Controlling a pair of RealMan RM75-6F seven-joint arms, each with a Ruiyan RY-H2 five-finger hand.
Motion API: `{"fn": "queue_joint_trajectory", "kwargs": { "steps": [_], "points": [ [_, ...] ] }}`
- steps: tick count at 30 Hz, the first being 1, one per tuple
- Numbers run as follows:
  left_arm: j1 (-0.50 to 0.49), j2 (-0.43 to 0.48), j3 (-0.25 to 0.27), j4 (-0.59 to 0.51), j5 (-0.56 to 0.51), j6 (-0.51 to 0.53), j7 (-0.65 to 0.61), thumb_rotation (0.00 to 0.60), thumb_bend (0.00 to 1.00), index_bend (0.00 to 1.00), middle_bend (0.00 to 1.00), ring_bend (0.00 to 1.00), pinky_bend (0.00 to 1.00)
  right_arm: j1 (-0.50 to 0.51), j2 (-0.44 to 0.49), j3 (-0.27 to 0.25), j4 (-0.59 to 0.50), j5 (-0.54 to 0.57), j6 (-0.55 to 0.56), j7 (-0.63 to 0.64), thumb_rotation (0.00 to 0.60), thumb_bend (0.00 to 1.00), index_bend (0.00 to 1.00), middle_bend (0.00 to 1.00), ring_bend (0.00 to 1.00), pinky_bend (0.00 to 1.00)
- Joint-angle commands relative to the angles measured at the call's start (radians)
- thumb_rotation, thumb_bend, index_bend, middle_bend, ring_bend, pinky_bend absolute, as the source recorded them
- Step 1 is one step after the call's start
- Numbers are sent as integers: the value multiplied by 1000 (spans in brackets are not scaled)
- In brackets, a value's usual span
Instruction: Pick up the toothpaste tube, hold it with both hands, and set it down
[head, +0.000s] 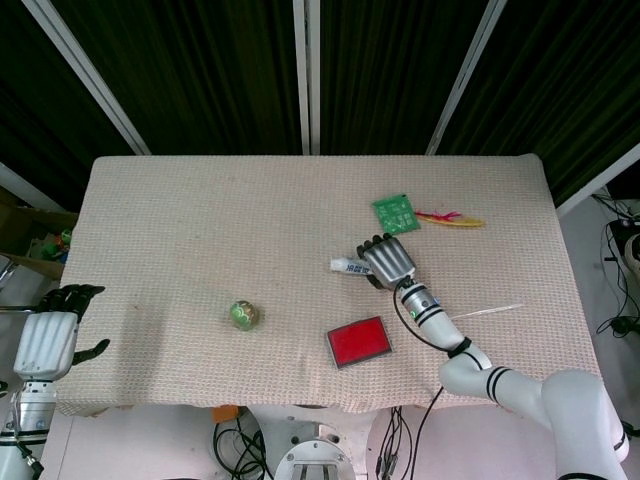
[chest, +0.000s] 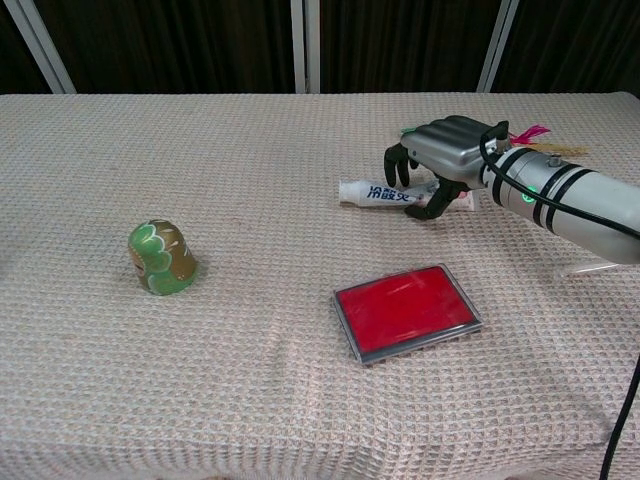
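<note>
The white toothpaste tube (head: 345, 266) (chest: 368, 192) lies flat on the woven tablecloth, right of centre, with its cap end pointing left. My right hand (head: 388, 260) (chest: 448, 150) is over the tube's right half. Its fingers curl down behind the tube and its thumb presses the front side, so it grips the tube on the table. The tube's right end shows past the hand in the chest view. My left hand (head: 48, 338) hangs off the table's near left corner, holding nothing, and shows only in the head view.
A red flat box (head: 358, 342) (chest: 405, 310) lies just in front of the tube. A green dome-shaped toy (head: 243, 316) (chest: 160, 257) stands left of centre. Behind the right hand are a green packet (head: 395, 212) and a feather (head: 450, 218). A thin white stick (head: 485, 311) lies at the right.
</note>
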Motion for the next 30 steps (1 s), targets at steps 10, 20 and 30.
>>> {"fn": "queue_joint_trajectory", "kwargs": {
  "steps": [10, 20, 30],
  "points": [
    [-1, -1, -3, -2, -2, -6, 3, 600, 110, 243, 242, 192, 209, 26, -5, -1, 35, 5, -18, 22, 600, 459, 486, 461, 354, 456],
    [-7, 2, -7, -7, -11, -20, 9, 600, 110, 243, 242, 193, 209, 56, -44, -15, 109, -24, -25, 79, 600, 647, 628, 547, 467, 583],
    [-51, 23, -29, -43, 12, -53, 5, 600, 109, 243, 242, 192, 209, 1, -82, -56, 201, -153, 205, 405, 600, 684, 775, 629, 543, 645]
  ]
}}
